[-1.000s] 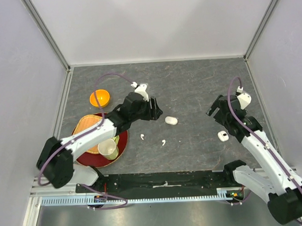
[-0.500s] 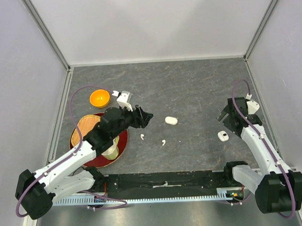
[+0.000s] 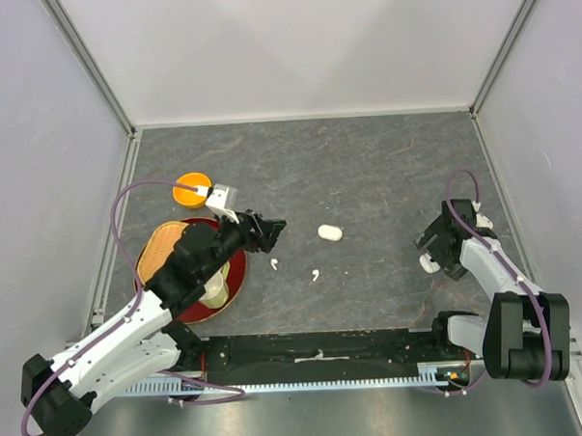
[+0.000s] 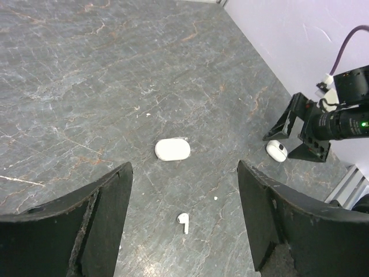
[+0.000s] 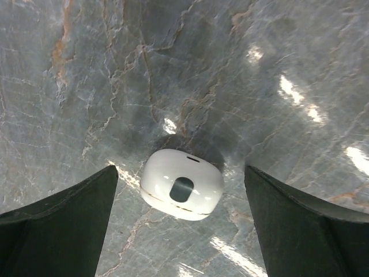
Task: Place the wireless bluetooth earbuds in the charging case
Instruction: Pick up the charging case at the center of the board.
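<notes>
Two tiny white earbuds (image 3: 275, 264) (image 3: 315, 274) lie on the grey table near the middle. One earbud (image 4: 183, 221) shows in the left wrist view, on the table below the gap between the fingers. A closed white charging case (image 3: 330, 233) (image 4: 172, 149) lies just beyond them. My left gripper (image 3: 267, 229) (image 4: 183, 167) hovers open and empty, left of this case. A second white case (image 3: 427, 263) (image 5: 181, 184) (image 4: 277, 150) lies at the right. My right gripper (image 3: 435, 250) (image 5: 180, 173) stands open over it, a finger on each side, not touching.
A red plate (image 3: 237, 273) at the left holds a woven basket (image 3: 167, 245) and a pale cup (image 3: 215, 289). An orange bowl (image 3: 191, 189) sits behind it. Walls close in the table on three sides.
My left arm has drawn back left and up, its jaws opening wider. My right arm has pulled in and lowered over the right-hand case.
</notes>
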`<state>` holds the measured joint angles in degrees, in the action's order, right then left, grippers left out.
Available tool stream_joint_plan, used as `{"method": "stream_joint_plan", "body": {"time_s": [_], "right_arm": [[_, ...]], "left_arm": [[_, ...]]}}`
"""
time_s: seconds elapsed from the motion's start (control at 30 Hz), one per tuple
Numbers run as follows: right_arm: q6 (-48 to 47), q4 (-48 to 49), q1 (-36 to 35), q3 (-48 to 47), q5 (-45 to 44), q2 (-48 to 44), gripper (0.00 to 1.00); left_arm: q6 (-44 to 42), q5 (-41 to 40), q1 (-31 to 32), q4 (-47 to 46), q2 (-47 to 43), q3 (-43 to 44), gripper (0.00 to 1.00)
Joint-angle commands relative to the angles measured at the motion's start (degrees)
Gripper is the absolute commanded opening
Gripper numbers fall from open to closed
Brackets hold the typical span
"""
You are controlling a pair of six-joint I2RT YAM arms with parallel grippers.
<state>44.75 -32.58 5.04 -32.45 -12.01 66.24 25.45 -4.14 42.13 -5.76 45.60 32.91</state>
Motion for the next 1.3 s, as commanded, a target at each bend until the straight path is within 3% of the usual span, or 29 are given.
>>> {"method": "stream_joint_plan", "body": {"time_s": [0.0,0.5,0.63,0.93,1.27], "right_arm": [[1.04,5.68,0.24,1.76,4.8,1.09,0.97],[1.74,12.71,-0.47,8.01,16.74,-1.55,0.87],[3.5,15.69,-3.27,8.54,18.68,-0.24,0.86],[9.29,18.78,-17.41,6.78,16.06,4.08,0.86],[2.11,16.85,-19.98,1.87,14.73,1.89,0.87]], "left_arm": [[0.91,-2.62,-0.03,0.04,-2.88,-0.74,0.8],[1.09,-2.8,-0.12,0.66,-3.77,-1.27,0.82],[2.14,-2.19,-0.2,0.49,-3.07,-1.27,0.82],[2.94,-1.13,-0.12,0.92,-3.33,-1.79,0.82],[3.46,-0.08,-0.21,1.01,-3.33,-1.88,0.82]]}}
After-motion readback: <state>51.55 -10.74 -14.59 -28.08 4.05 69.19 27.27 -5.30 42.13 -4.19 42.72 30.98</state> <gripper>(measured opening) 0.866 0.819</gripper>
